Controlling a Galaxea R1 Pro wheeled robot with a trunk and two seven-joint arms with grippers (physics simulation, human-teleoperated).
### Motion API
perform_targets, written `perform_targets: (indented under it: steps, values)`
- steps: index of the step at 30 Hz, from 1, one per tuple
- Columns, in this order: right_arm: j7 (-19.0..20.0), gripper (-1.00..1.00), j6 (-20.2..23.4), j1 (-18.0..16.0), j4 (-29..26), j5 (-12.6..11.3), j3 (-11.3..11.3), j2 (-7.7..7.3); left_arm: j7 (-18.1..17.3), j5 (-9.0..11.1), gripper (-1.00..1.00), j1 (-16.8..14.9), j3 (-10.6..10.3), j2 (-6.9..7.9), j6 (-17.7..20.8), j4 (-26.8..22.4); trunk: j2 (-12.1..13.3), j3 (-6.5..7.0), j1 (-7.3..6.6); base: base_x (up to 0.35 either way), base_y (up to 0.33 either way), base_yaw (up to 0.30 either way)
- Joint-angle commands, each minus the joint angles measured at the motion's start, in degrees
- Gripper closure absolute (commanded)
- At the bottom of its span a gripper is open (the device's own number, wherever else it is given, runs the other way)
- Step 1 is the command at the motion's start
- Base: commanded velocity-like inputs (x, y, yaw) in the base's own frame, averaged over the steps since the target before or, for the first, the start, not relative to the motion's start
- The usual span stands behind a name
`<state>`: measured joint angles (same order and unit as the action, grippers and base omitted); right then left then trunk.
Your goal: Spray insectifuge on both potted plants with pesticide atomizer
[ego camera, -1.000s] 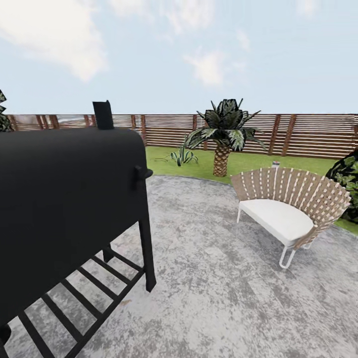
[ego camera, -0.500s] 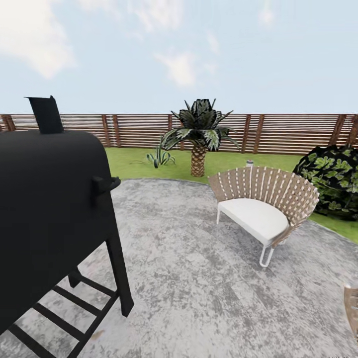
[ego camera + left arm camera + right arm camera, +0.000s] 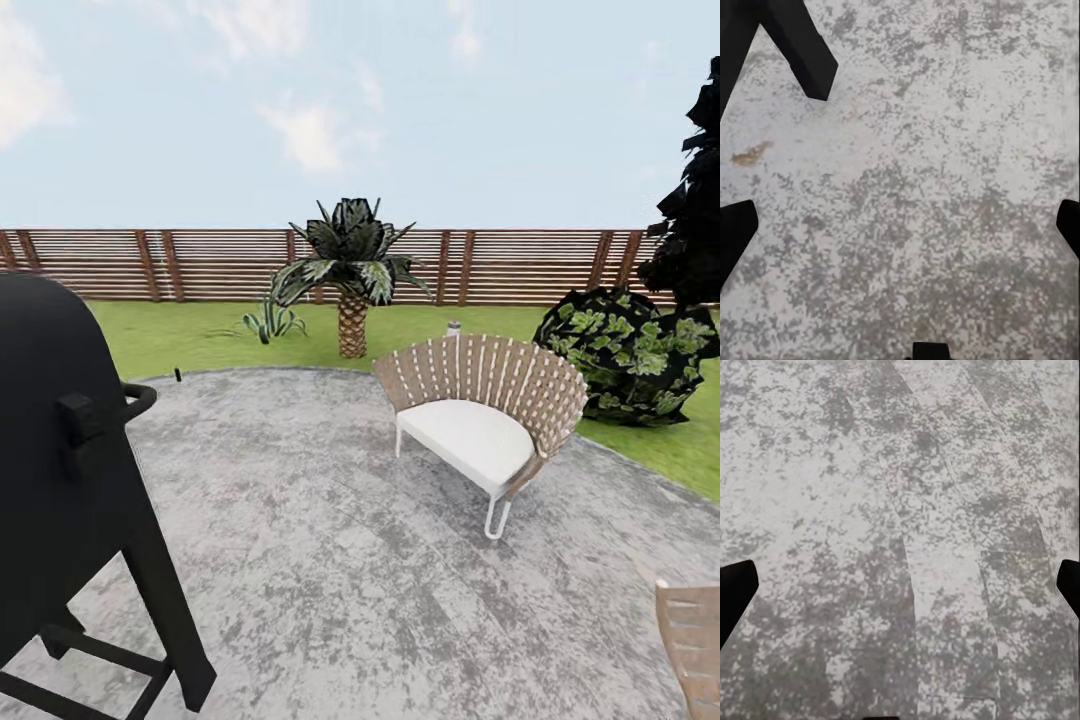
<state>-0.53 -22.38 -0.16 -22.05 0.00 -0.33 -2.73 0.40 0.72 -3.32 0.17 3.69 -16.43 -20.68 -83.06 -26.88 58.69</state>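
Meanwhile, both grippers spread, empty over paving (image 3: 400, 580) | atomizer (image 3: 454, 327) behind chair (image 3: 478, 420) | light, slick: grip its whitish body.

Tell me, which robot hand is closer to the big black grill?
Left. The left gripper hangs over the paving beside a black leg of the grill, which stands on the robot's left. The right gripper hangs over paving away from it.

A low, spiky potted plant (image 3: 270, 322), seemingly upright, on the garden lawn (image 3: 170, 335).
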Motion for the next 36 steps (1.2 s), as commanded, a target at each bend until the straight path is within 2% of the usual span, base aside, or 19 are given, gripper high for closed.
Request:
perform_targets:
  steps: [1,10,16,25,36]
  values:
    - [-0.04,-1.0,-0.12,-0.02,-0.01,0.0,-0.02,0.01,0.04,0.07,-1.0,-0.02,0.01,0.0,-0.18,0.03,-0.02,-0.06,0.03,0.339,0.0,-0.299]
    - [0.0,-1.0,-0.12,-0.02,-0.14,0.0,0.04,0.07,0.04,0.07,-1.0,-0.02,0.0,0.0,-0.18,0.03,-0.02,-0.55,0.03,0.339,0.0,-0.233]
    - [0.0,-1.0,-0.12,-0.02,-0.14,0.04,0.24,0.14,0.04,0.07,-1.0,-0.02,0.0,0.0,-0.18,0.03,-0.02,-1.05,0.03,0.339,0.0,-0.112]
    - [0.0,-1.0,-0.12,-0.02,-0.1,0.09,0.44,0.26,0.04,0.07,-1.0,-0.02,0.0,0.0,-0.18,0.03,-0.02,-1.87,0.03,0.339,0.0,0.012]
    - [0.0,-1.0,-0.12,-0.02,-0.02,0.18,0.5,0.4,0.04,0.07,-1.0,-0.02,0.07,0.0,-0.18,0.03,-0.02,-2.84,0.03,0.339,0.006,0.125]
